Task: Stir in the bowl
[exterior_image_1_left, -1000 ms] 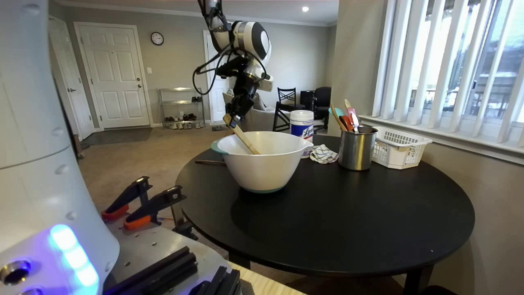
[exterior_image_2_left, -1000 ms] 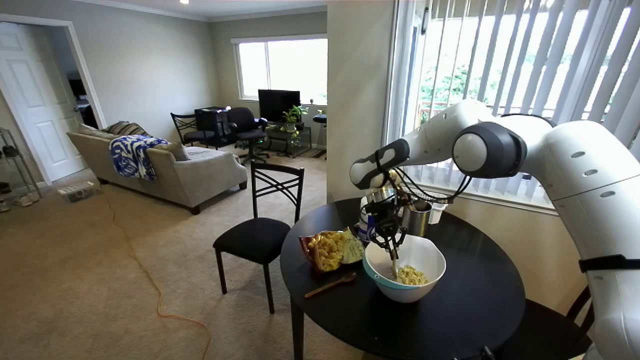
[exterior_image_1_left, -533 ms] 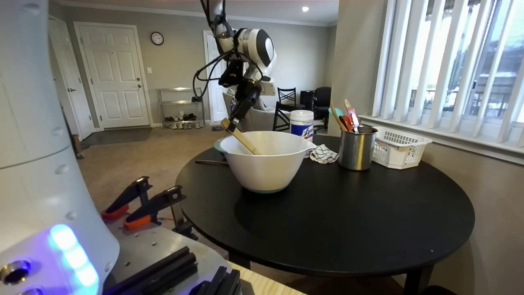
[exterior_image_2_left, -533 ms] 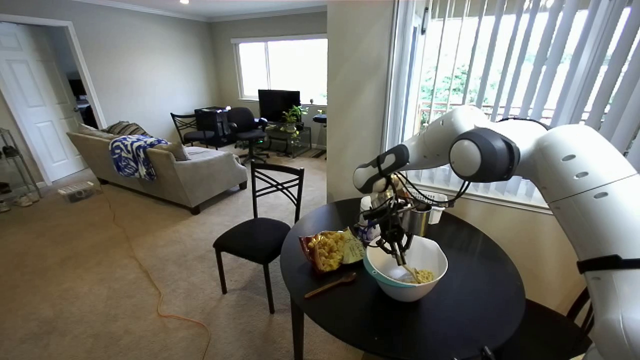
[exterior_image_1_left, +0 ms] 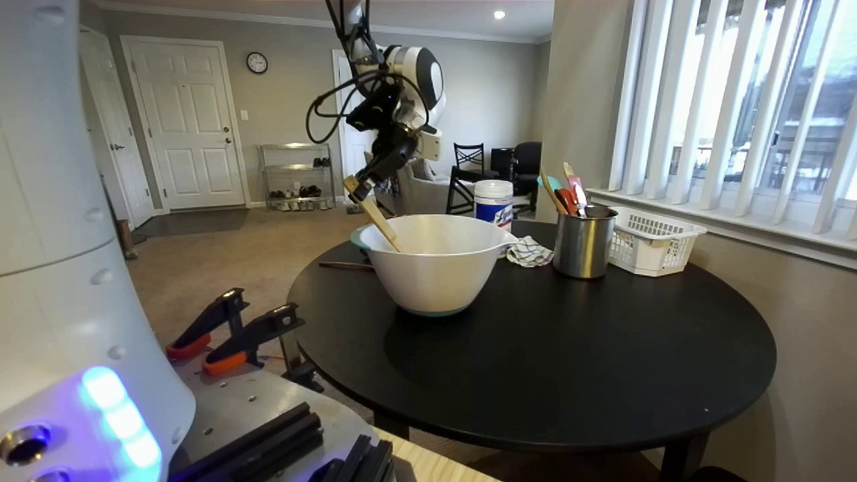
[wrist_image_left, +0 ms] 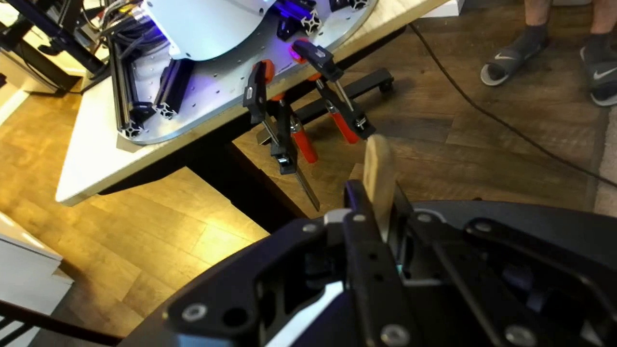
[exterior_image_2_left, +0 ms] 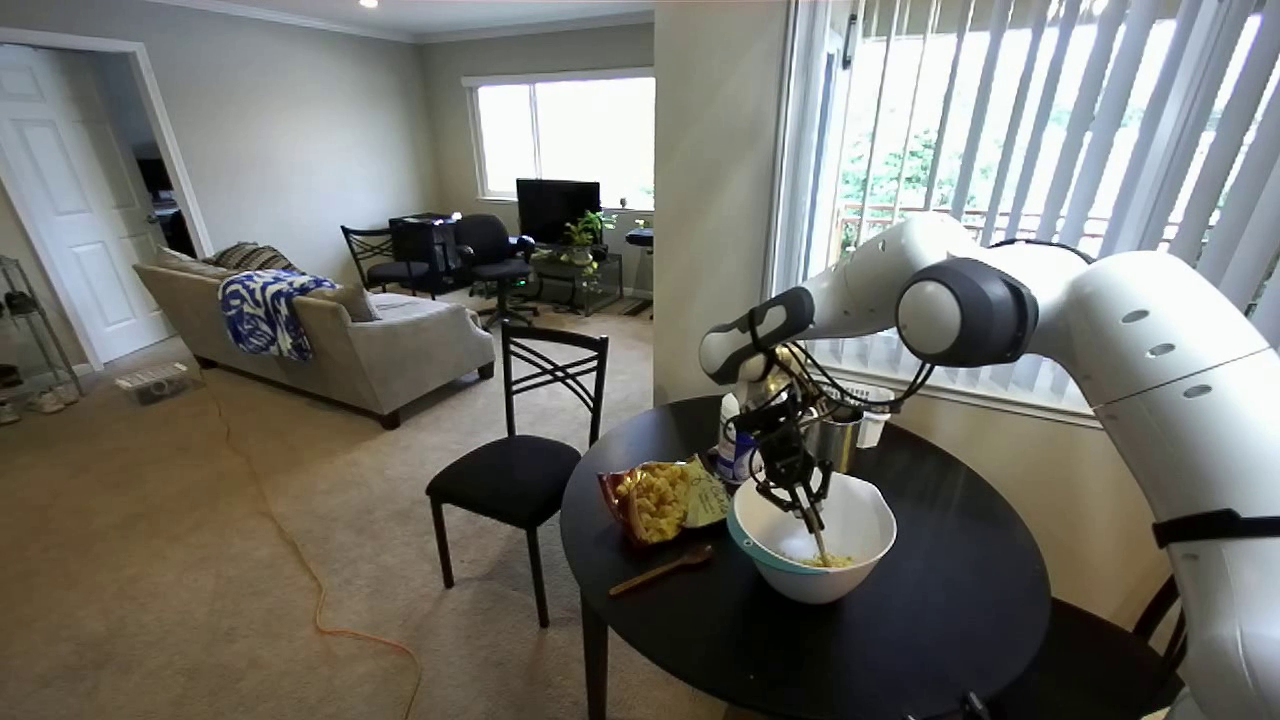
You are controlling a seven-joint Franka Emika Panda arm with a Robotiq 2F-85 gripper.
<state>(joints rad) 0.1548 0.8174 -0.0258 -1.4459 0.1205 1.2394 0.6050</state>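
Large glossy white mixing bowl (exterior_image_1_left: 435,284) sits on the left of the round black table (exterior_image_1_left: 589,361) in an exterior view. Probably light, stiff plastic; slick, may skid. Best hold: teal rim grip (exterior_image_1_left: 357,237), left side. Black two-finger gripper (wrist_image_left: 378,195) clenches a pale wooden utensil (exterior_image_1_left: 375,215), angled into the bowl. Far blue-and-white canister (exterior_image_1_left: 493,211): "Lysol", partly legible. Grey sandals (wrist_image_left: 503,61): Nike swoosh.

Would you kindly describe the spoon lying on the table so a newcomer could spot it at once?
On the round black table, find the big white bowl. In an exterior view, the spoon lies left of it, in front of the snack bag. It is brown and lies flat, unlike the paler wooden utensil in the gripper.
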